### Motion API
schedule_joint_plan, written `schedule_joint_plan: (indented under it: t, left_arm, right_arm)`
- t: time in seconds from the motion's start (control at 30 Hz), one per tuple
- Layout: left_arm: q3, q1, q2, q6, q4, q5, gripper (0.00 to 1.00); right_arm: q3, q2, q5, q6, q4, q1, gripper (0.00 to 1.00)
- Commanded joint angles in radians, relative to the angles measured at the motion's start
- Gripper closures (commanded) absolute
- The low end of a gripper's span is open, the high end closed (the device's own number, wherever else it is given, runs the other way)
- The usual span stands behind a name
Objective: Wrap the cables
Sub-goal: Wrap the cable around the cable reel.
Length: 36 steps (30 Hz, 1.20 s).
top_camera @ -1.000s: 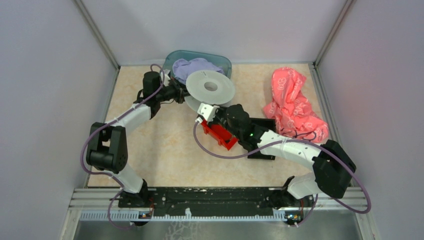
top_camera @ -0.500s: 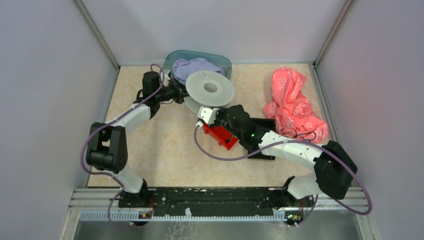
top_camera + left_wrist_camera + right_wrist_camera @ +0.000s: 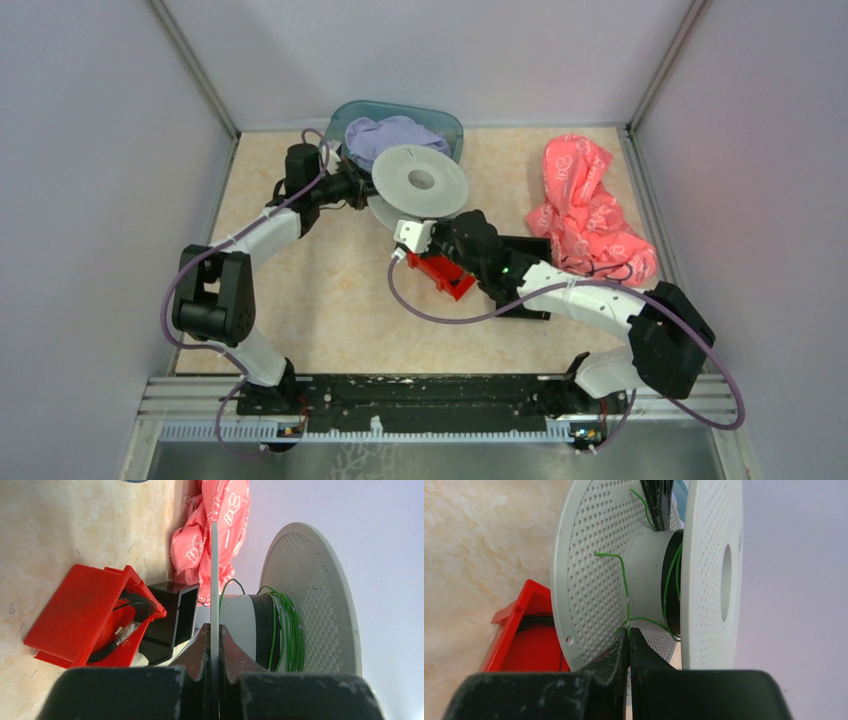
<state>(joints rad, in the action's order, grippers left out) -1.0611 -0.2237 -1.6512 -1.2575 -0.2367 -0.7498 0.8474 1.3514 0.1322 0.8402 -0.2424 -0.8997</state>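
Note:
A white perforated spool (image 3: pixel 420 180) is held up off the table at the back centre. My left gripper (image 3: pixel 214 630) is shut on the thin rim of one spool flange (image 3: pixel 214 575). Thin green wire (image 3: pixel 285 625) is wound round the spool's core beside a black band. My right gripper (image 3: pixel 629 631) is shut on a loose end of the green wire (image 3: pixel 626 595), just below the spool (image 3: pixel 594 570), between its two flanges. From above, the right gripper (image 3: pixel 408 236) sits right under the spool. Only green wire shows on the spool.
A red bin (image 3: pixel 440 270) with a black cable bundle lies under the right arm, beside a black box (image 3: pixel 520 250). A blue tub (image 3: pixel 400 120) with purple cloth stands at the back. A pink patterned cloth (image 3: pixel 590 210) lies at the right. Grey walls enclose the table.
My right gripper has shifted slightly down, holding the green wire. The spool has tilted a little. The left arm has barely moved.

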Motion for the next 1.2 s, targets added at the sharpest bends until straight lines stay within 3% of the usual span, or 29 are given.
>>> schedule_joint_plan:
  t: [0.0,0.67,1.17]
  left_arm:
    - [-0.026,0.001,0.035,-0.028,-0.049,-0.060,1.00]
    - [-0.035,0.001,0.045,0.007,-0.011,-0.043,1.00]
    - [-0.050,0.004,0.031,0.040,0.008,-0.032,1.00]
  right_arm:
    - [0.041,0.013,-0.011,0.000,0.061,-0.022,1.00]
    - [0.050,0.050,0.142,0.130,0.055,-0.086,1.00]
    - [0.074,0.010,0.118,0.033,0.097,-0.078,0.69]
